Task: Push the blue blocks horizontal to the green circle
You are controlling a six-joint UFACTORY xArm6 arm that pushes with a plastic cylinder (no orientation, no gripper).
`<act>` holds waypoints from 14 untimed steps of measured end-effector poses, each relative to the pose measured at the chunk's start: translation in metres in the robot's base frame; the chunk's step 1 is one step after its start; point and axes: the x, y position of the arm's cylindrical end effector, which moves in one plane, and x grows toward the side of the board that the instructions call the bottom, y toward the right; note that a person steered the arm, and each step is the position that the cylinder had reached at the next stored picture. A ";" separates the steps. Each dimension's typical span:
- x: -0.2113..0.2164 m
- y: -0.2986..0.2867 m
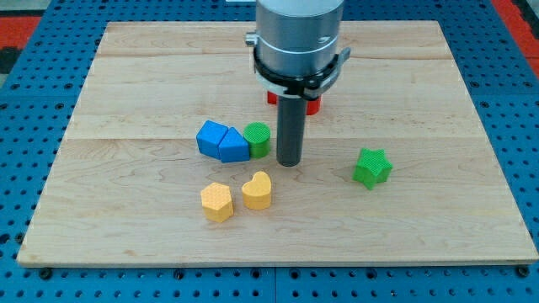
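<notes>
Risk here comes mostly from how close everything stands in the middle of the frame. My tip (289, 162) is down on the bench (126, 227), just beside the green circle (258, 139), on its right side in the picture and a little lower. The arm has no fingers at all, only the rod, so nothing is spread or pinched.

The two blue blocks lie left of centre: a blue block (210, 137) with a sloped top, and a blue triangle-like block (233, 148) that seems to touch the green circle on its left. They already look nearly in one row with the circle, so I judge that the task is close to done.

The danger is that any move of my tip to the left pushes the green circle into the blue pair, and the whole group slides or turns together. Then the reference itself moves and the row is lost. A push from below could also split the two blue blocks apart.

Just below sit a yellow heart (258, 190) and a yellow block (217, 202); a path around the group's lower side may knock them. Two red blocks are partly hidden behind the arm, so their full shapes I cannot tell. The green star (371, 167) at the right is well apart and seems safe.
</notes>
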 end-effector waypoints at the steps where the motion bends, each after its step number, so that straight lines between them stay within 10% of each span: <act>1: -0.015 -0.030; 10: -0.049 -0.252; 12: -0.056 -0.178; 14: 0.049 -0.153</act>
